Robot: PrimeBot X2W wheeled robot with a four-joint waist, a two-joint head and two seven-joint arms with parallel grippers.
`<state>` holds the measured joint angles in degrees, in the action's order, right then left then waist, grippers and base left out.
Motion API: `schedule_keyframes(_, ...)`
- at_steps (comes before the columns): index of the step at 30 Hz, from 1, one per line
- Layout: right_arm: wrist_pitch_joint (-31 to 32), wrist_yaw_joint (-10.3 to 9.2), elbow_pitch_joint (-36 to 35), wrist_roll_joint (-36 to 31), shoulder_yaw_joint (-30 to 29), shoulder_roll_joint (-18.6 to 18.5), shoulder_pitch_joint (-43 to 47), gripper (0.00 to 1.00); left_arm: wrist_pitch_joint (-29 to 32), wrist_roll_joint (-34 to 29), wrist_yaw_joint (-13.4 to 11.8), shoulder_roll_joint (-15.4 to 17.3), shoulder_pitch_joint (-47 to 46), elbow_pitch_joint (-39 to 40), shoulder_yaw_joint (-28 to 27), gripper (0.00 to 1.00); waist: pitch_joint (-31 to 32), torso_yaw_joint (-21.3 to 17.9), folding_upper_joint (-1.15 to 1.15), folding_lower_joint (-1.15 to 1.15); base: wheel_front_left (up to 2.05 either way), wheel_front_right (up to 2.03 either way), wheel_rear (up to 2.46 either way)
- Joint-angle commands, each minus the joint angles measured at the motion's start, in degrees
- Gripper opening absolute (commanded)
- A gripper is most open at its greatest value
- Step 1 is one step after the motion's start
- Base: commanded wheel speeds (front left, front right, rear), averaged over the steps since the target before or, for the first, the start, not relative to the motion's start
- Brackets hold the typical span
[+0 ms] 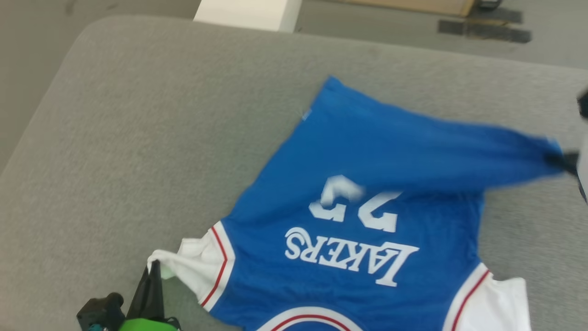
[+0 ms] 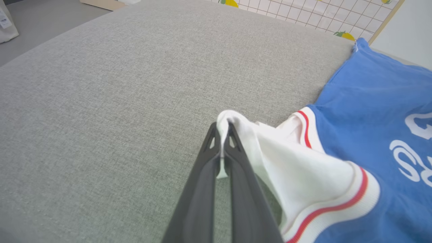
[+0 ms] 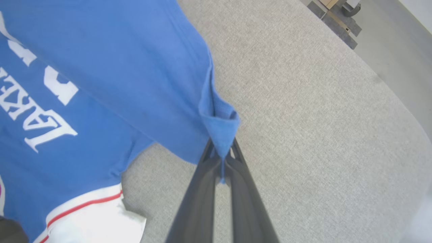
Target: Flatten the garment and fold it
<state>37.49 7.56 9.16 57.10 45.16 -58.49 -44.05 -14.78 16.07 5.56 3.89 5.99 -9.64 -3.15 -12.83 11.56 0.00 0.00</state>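
The garment (image 1: 367,151) lay print-up on the grey surface (image 1: 138,115), near right. The left gripper (image 2: 221,130) was clamped on its white sleeve (image 2: 297,162) and the right gripper (image 3: 221,148) pinched the blue hem corner (image 3: 219,125), opposite ends held, likely for stretching it flat.

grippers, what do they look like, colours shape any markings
The left gripper and right gripper look alike: each has two long matte black fingers that taper to narrow tips, with small triangular cut-outs near the ends. No markings are visible. In the head view, a bright green part and a black block sit at the left gripper's base.
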Motion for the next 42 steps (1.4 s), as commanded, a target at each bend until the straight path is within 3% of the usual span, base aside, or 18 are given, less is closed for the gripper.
schedule_keyframes(1,-0.8,-0.08,-2.3,1.0,0.6,-2.3,3.0,0.0,-0.2,-0.3,0.1,0.6,0.9,0.1,-0.5,0.0,4.7,-5.0,0.0,0.0,0.0,0.0,0.0)
schedule_keyframes(7,-3.5,-0.08,-9.9,4.2,2.2,-11.8,15.6,0.0,-0.2,-0.1,-0.2,1.3,3.0,0.9,-1.7,0.0,5.7,-7.7,0.0,0.0,0.0,0.0,0.0)
schedule_keyframes(11,-3.9,-0.08,-12.2,5.3,4.4,-14.7,24.0,0.0,-0.2,0.1,-0.3,1.6,3.4,1.2,-2.0,0.0,5.3,-8.9,0.0,0.0,0.0,0.0,0.0)
schedule_keyframes(16,-6.8,-0.08,-11.2,5.4,7.4,-13.3,33.5,0.0,-0.2,0.1,-0.3,1.6,2.9,1.0,-1.7,0.0,4.7,-9.1,0.0,0.0,0.0,0.0,0.0)
schedule_keyframes(23,-10.5,-0.08,-7.4,3.8,8.0,-7.3,40.2,0.0,-0.2,0.2,-0.3,1.7,2.4,0.3,-1.6,0.0,4.7,-8.7,0.0,0.0,0.0,0.0,0.0)
schedule_keyframes(24,-11.0,-0.08,-7.0,3.4,7.4,-6.8,40.3,0.26,-0.2,0.2,-0.3,1.7,2.5,0.3,-1.7,0.0,4.8,-8.7,0.0,0.0,0.0,0.0,0.0)
schedule_keyframes(25,-11.7,-0.08,-6.7,2.9,6.5,-6.5,40.2,0.91,-0.2,0.2,-0.4,1.7,2.6,0.2,-1.8,0.0,5.1,-8.8,0.0,0.0,0.0,0.0,0.0)
schedule_keyframes(26,-12.3,-0.08,-6.6,2.6,5.6,-6.3,40.0,1.0,-0.2,0.2,-0.4,1.7,2.7,0.2,-1.8,0.0,5.4,-8.8,0.0,0.0,0.0,0.0,0.0)
schedule_keyframes(29,-15.8,-0.08,-8.1,2.4,-2.8,-6.9,36.3,1.0,-0.2,0.1,-0.6,1.9,3.4,0.5,-2.1,0.0,6.5,-8.9,0.0,0.0,0.0,0.0,0.0)
schedule_keyframes(32,-15.9,-0.08,-10.5,1.6,-7.6,-7.2,32.6,1.0,-0.2,0.1,-0.7,1.9,3.5,0.6,-2.0,0.0,6.8,-8.7,0.0,0.0,0.0,0.0,0.0)
schedule_keyframes(37,-10.3,-0.08,-13.6,-0.8,-12.9,-5.3,24.5,1.0,-0.2,0.0,-0.8,1.8,3.2,0.8,-1.4,0.0,6.5,-7.9,0.0,0.0,0.0,0.0,0.0)
schedule_keyframes(42,-1.9,-0.08,-12.1,-3.7,-12.3,-0.1,15.3,1.0,-0.2,0.1,-0.5,1.6,1.5,1.1,-0.1,0.0,4.7,-6.2,0.0,0.0,0.0,0.0,0.0)
